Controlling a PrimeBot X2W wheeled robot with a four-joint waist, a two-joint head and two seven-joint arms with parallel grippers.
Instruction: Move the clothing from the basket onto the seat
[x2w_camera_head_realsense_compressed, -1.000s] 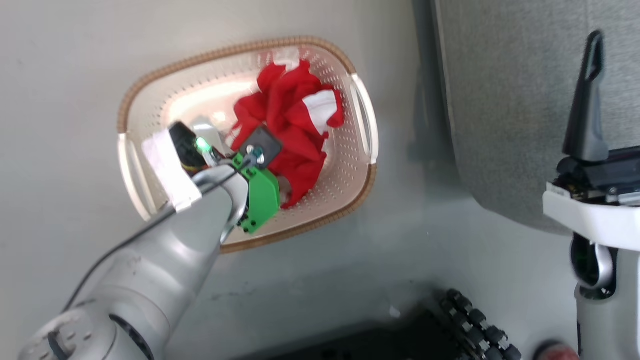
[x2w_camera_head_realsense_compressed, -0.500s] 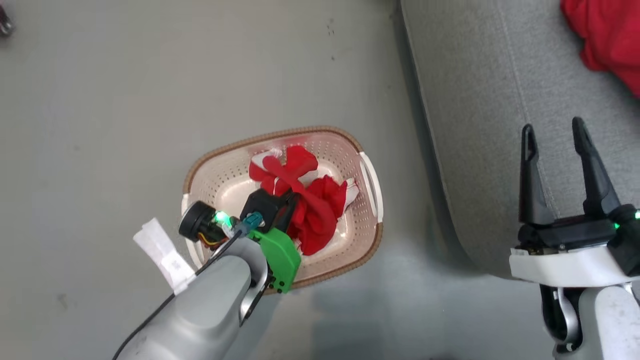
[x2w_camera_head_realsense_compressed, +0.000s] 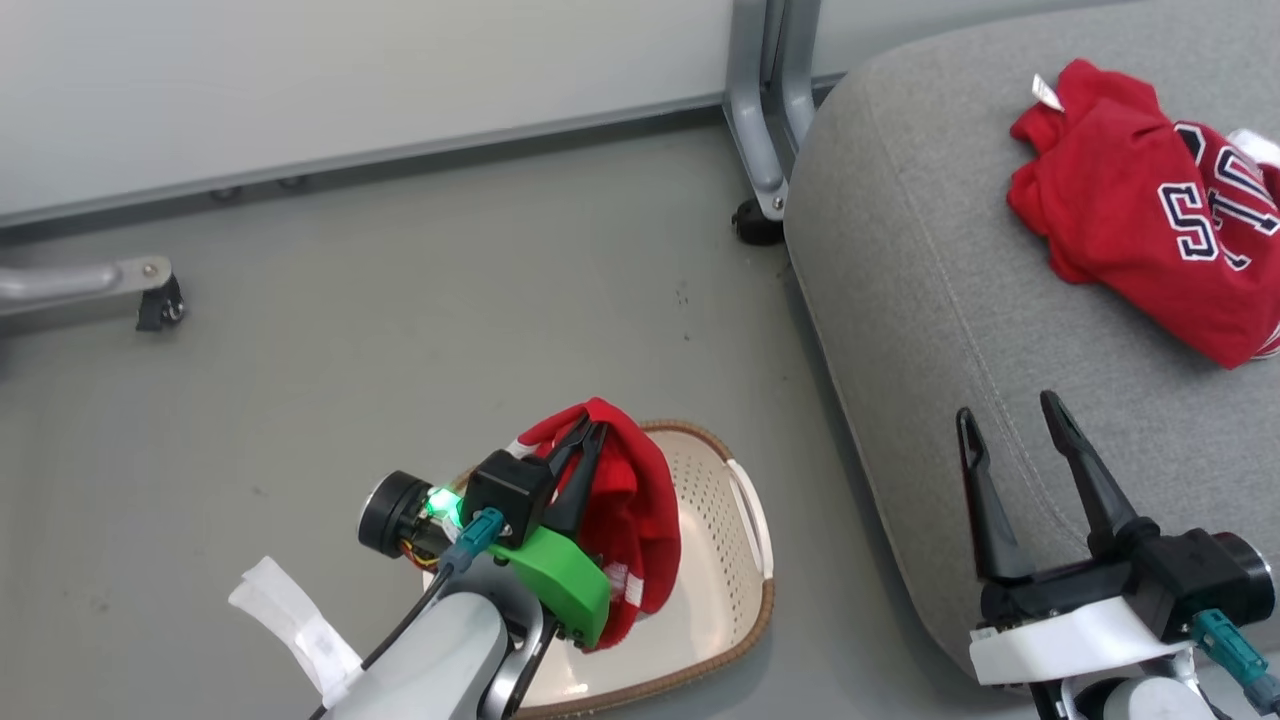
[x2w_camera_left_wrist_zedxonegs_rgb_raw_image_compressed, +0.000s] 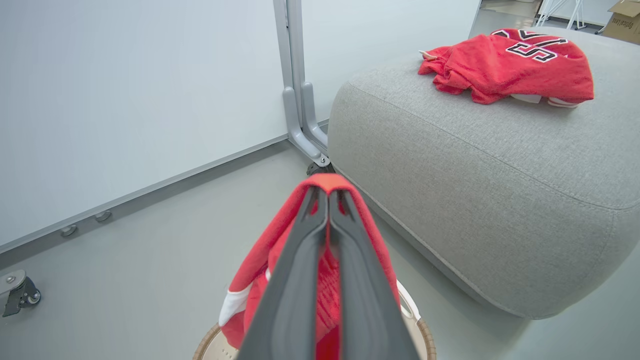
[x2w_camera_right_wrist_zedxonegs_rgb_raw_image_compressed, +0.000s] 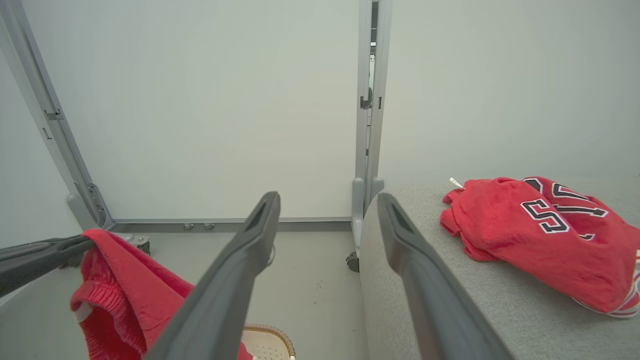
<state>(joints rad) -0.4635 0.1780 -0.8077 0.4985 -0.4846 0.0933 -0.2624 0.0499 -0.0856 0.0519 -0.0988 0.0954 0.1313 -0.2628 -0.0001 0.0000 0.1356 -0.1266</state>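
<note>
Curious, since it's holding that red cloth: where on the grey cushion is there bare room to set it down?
The seat is bare from its left rounded edge across to the lettered jersey, which crowds the far right. The open right gripper hangs over the near edge. The left gripper holds the red garment above the basket.

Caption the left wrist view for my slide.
Left gripper shut on a red garment above the basket, grey seat with a jersey beyond.
</note>
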